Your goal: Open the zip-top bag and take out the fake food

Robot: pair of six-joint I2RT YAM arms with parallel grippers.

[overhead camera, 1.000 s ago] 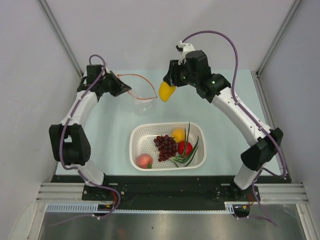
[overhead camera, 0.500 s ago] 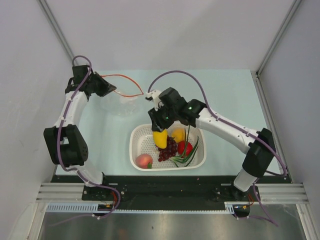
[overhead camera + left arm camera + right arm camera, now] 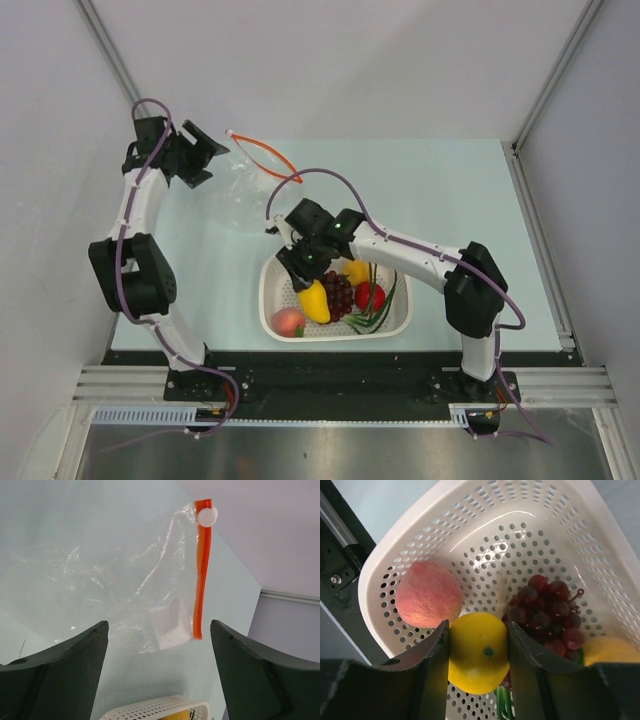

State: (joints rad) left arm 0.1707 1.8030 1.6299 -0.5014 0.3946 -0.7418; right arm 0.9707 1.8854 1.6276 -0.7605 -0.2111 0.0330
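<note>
Nothing to read here: no words, labels or numbers show on the bag (image 3: 100,580) or the basket (image 3: 266,292).

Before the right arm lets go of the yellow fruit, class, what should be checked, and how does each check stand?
1. Yellow fruit gripped between the right gripper fingers: ok.
2. Fruit inside the basket rim: ok.
3. Room to drop between the peach and grapes: ok, though tight.
4. Fruit resting on the basket floor: cannot tell.
5. No food inside the bag: ok.
6. Left gripper open: ok; clear of the bag: cannot tell.
</note>
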